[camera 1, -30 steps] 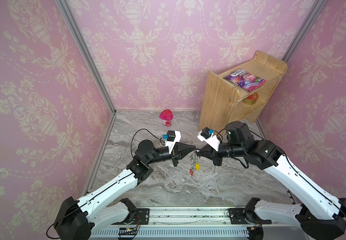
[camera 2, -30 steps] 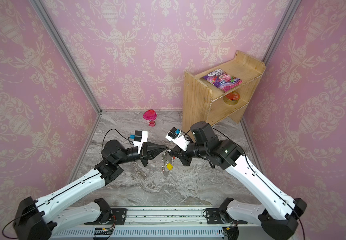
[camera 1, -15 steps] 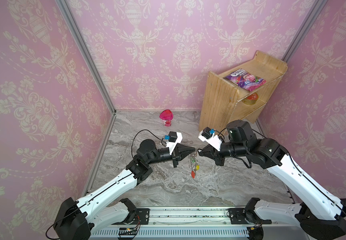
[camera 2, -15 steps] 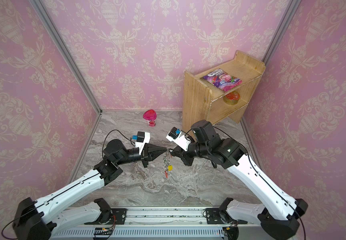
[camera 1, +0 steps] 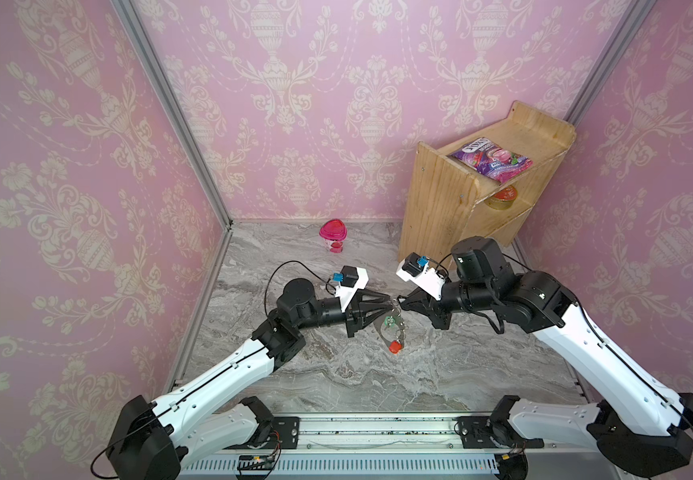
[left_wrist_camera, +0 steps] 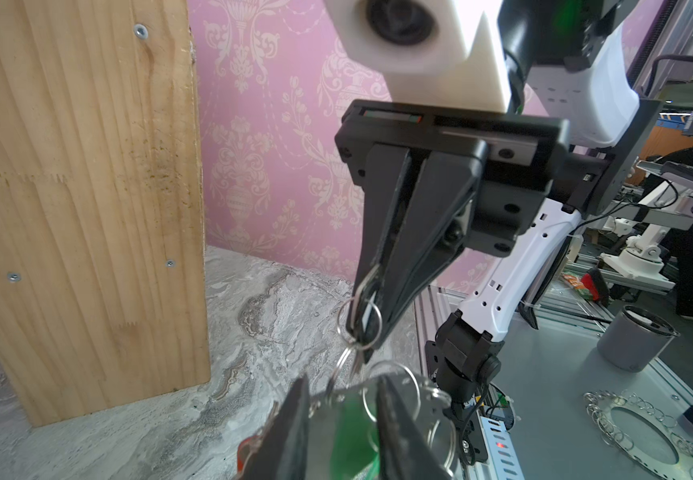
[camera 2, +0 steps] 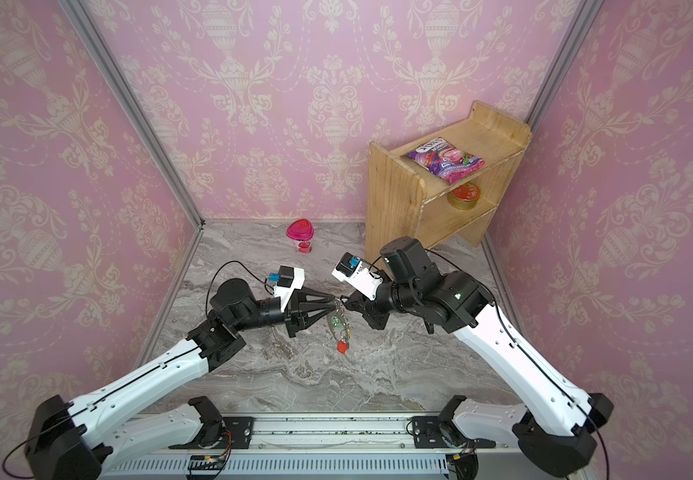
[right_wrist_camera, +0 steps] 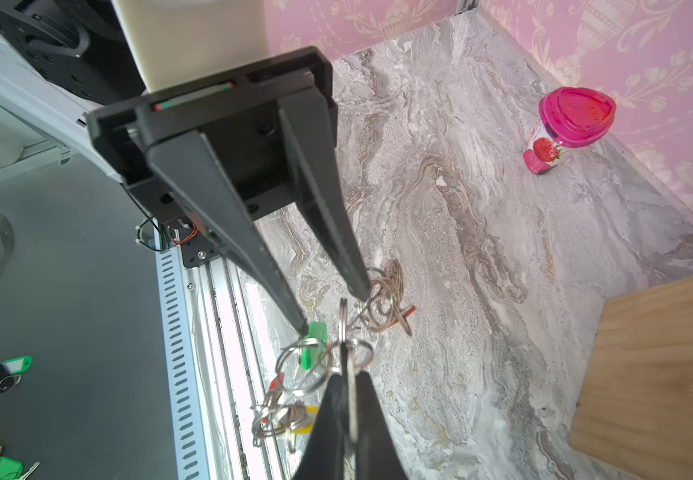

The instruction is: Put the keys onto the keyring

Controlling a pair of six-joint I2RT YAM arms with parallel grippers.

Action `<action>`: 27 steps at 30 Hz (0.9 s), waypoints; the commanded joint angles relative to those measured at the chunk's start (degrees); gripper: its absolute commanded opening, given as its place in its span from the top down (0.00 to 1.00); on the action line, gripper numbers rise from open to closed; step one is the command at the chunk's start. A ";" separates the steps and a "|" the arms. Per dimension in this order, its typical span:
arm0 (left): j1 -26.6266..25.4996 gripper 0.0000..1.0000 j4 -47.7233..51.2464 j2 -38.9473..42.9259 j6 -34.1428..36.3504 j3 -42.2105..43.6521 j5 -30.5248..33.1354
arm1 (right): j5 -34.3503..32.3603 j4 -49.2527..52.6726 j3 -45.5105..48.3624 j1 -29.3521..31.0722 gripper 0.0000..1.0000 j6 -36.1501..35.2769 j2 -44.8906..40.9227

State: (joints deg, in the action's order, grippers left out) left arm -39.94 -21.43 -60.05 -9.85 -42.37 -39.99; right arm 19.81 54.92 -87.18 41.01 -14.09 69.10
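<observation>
Both grippers meet tip to tip in mid-air above the marble table. My right gripper (right_wrist_camera: 350,376) is shut on the keys (left_wrist_camera: 362,305), a black tag and thin silver blade with small rings round it. From those rings hangs the keyring (camera 1: 383,332), a grey plate carrying a green tag (right_wrist_camera: 314,344), a red tag (camera 1: 394,347) and a yellow tag (right_wrist_camera: 308,415). My left gripper (left_wrist_camera: 342,382) is open. Its two fingers (left_wrist_camera: 295,424) stand on either side of the plate and the green tag without pinching them. In both top views the left gripper (camera 2: 335,302) faces the right gripper (camera 2: 343,301).
A wooden shelf (camera 1: 448,208) stands at the back right with a snack bag (camera 1: 490,160) on top and a tin (camera 1: 503,195) below. A pink-lidded cup (camera 1: 332,237) sits near the back wall. The metal rail (camera 1: 378,432) runs along the front edge.
My left gripper's jaws have opened from shut. The hanging bunch of tags has dropped slightly. The right gripper has stayed shut in place.
</observation>
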 commanded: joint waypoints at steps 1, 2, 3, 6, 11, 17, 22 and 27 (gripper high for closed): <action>0.06 0.25 6.03 3.01 3.41 -0.49 4.71 | -0.13 0.35 -3.06 0.27 1.00 -1.64 1.00; 0.05 0.21 6.61 3.77 3.75 -0.18 5.74 | -0.30 0.49 -3.17 0.29 1.00 -1.73 1.24; 0.06 0.17 7.52 4.59 4.16 -0.02 6.82 | -0.47 0.61 -3.33 0.24 1.00 -1.78 1.50; 0.04 0.11 10.66 6.37 5.16 0.01 9.58 | -1.07 1.12 -3.69 0.29 1.00 -1.60 2.33; 0.04 0.07 15.22 9.34 5.90 1.75 14.52 | -2.64 2.34 -4.12 0.53 1.00 -1.07 3.75; 0.04 0.05 23.42 13.02 6.46 1.42 22.12 | -4.04 3.85 -4.42 0.86 1.00 -0.08 6.70; 0.05 0.03 28.15 16.36 5.38 1.52 28.92 | -3.90 3.91 -4.10 1.54 1.00 1.53 9.01; 0.04 0.02 31.40 19.70 3.86 2.16 33.99 | -3.65 2.95 -3.58 3.07 1.00 2.93 11.06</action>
State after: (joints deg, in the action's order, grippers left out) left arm -39.94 5.98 -41.95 -5.08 -40.91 -11.29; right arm 15.97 59.07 -90.06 43.22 -13.26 79.81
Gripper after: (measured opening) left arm 0.982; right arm 0.065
